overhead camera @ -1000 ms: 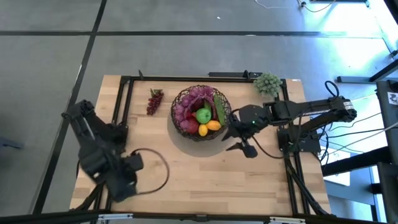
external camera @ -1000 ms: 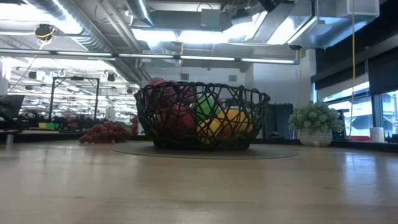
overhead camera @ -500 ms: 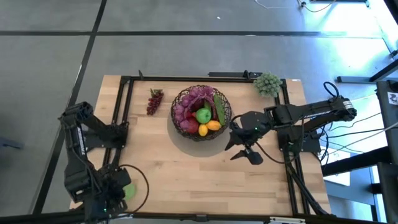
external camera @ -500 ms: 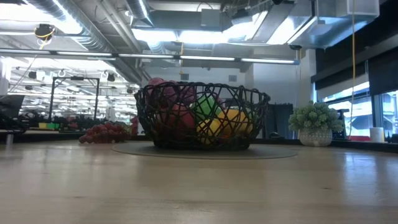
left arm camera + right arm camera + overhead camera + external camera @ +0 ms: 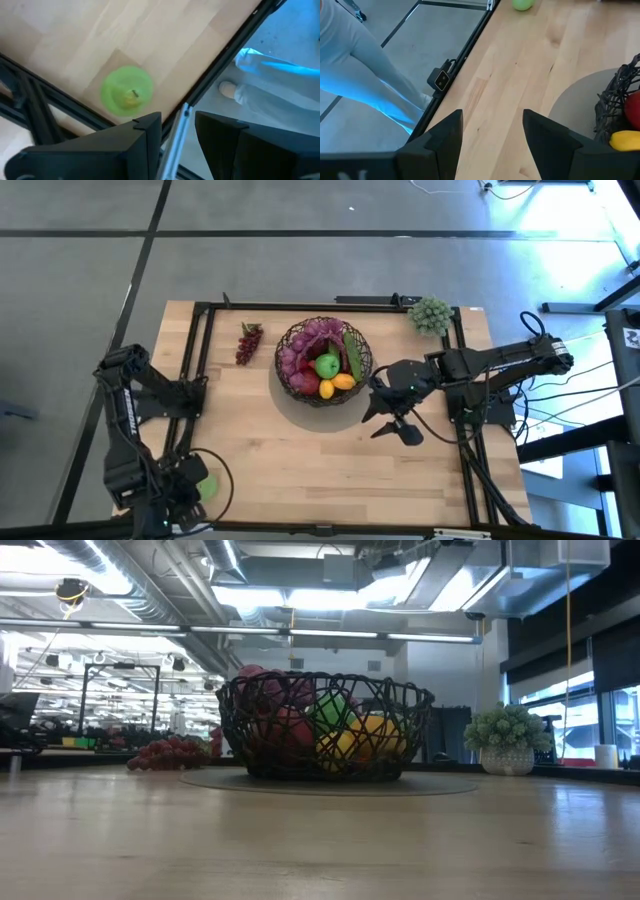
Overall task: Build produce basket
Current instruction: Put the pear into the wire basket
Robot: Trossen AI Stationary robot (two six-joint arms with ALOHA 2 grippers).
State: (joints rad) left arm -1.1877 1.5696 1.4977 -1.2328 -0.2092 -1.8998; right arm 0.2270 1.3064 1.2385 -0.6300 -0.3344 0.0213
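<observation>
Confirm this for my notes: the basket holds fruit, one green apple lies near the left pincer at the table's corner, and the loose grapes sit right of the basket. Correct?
Not quite. The high view shows the loose grapes left of the basket, not right. The rest holds: fruit fills the basket, and a green apple lies by the left pincer at the table's corner.

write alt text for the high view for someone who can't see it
A dark wire basket filled with toy produce sits on a wooden table, purple grapes lying to its left. The right claw hovers open beside it; the left claw is near a green apple at the front-left corner.
</observation>
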